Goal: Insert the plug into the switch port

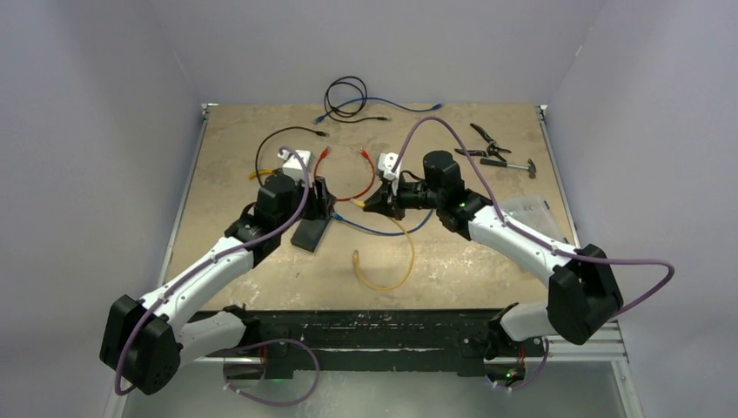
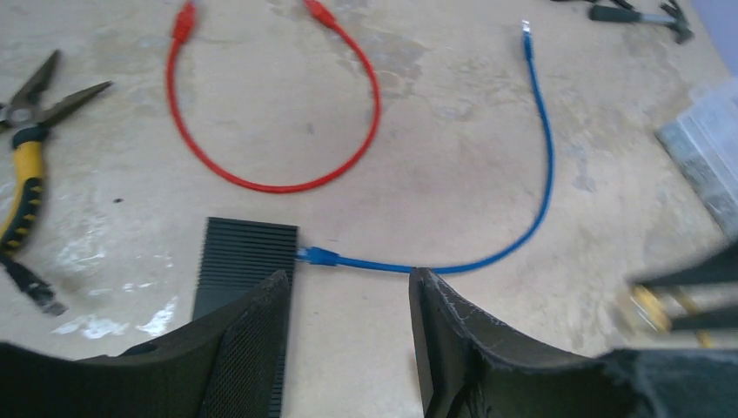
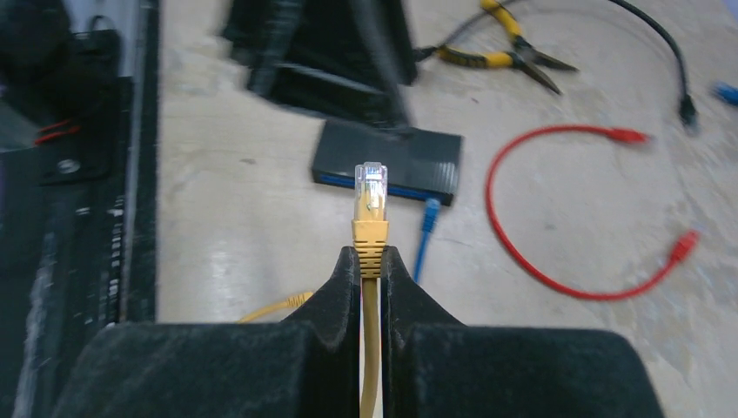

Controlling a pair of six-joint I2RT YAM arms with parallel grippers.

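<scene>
The switch [image 1: 311,233] is a flat black ribbed box lying on the table. A blue cable's plug [image 2: 318,256] sits at the edge of the switch [image 2: 248,252], in or against a port. Just behind it my left gripper [image 2: 348,287] stands open, with nothing between its fingers [image 2: 435,305]. My right gripper [image 3: 371,257] is shut on the yellow cable just behind its plug [image 3: 371,196]. That clear-tipped plug points at the port side of the switch [image 3: 392,157], a short way off. From above, the right gripper [image 1: 370,206] hovers right of the left gripper [image 1: 320,202].
A red cable [image 2: 278,183] loops beyond the switch, and yellow-handled pliers [image 2: 26,174] lie to its left. The yellow cable's slack [image 1: 387,261] curls on the table in front. Black pliers and a small hammer [image 1: 492,152] lie back right, a plastic box [image 1: 526,209] beside the right arm.
</scene>
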